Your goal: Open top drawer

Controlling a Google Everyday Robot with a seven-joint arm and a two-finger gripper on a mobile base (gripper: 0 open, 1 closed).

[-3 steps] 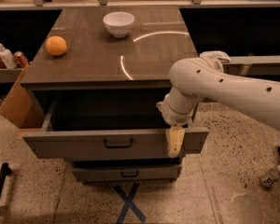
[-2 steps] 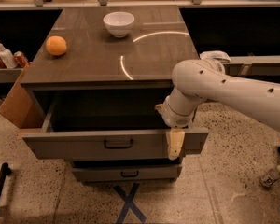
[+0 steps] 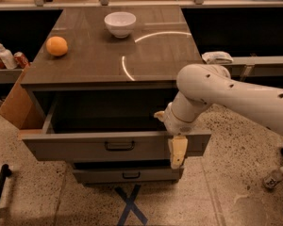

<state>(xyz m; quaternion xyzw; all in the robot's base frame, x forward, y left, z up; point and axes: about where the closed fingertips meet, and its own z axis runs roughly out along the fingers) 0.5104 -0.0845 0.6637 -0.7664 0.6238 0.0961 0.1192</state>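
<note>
The top drawer was found standing well out of the cabinet beneath the counter, with its long front presented to the camera and its interior in shadow. The gripper was positioned at the upper edge of that front, to the right of the small dark handle; it was open, not clamped. The drawer was judged to be rigid, fairly light and free-running on its slides. A hold at the central handle was judged preferable, since an off-centre pull could be expected to skew the drawer in its guides.
</note>
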